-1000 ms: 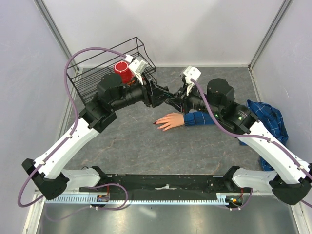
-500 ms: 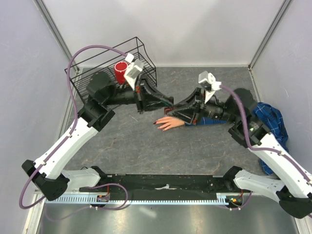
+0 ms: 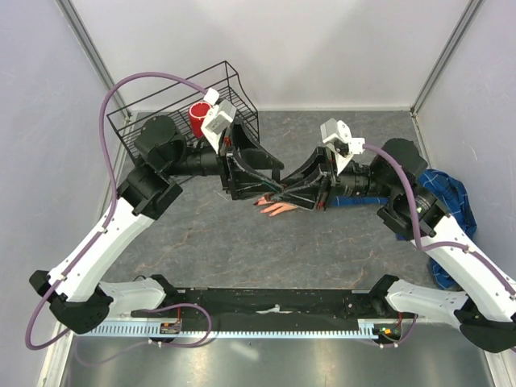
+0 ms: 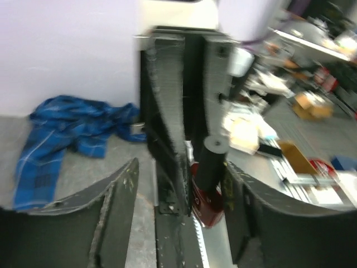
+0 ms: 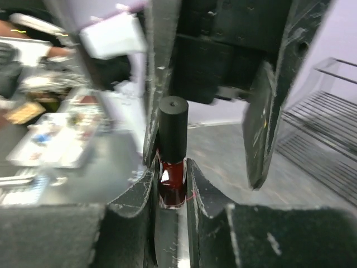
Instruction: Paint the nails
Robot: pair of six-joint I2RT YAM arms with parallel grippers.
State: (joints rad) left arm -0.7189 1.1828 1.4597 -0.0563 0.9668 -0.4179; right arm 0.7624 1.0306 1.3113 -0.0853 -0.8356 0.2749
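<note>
The right tool (image 5: 170,171) is clamped on a small bottle of dark red polish (image 5: 172,153), its two fingers pressed against the glass body while the black cap stands clear beyond the fingertips. The left tool (image 4: 181,172) faces it with its jaws spread wide, one finger on either side of the cap; one finger lies close by the cap (whether it touches cannot be told from these views), the other stands apart from it. From above, both tools meet over the middle of the grey worktop (image 3: 218,242), high above the peach fake hand (image 3: 284,209), which lies palm down with its fingers pointing towards the left arm's side. The nails (image 3: 258,202) show as dark tips at the ends of those fingers, apart from either tool. The hand's plaid cuff is mostly hidden under the right arm. A black wire basket (image 3: 161,121) holding a red cup (image 3: 198,119) sits at the far left, and a crumpled blue plaid cloth (image 3: 443,193) lies at the right edge.
</note>
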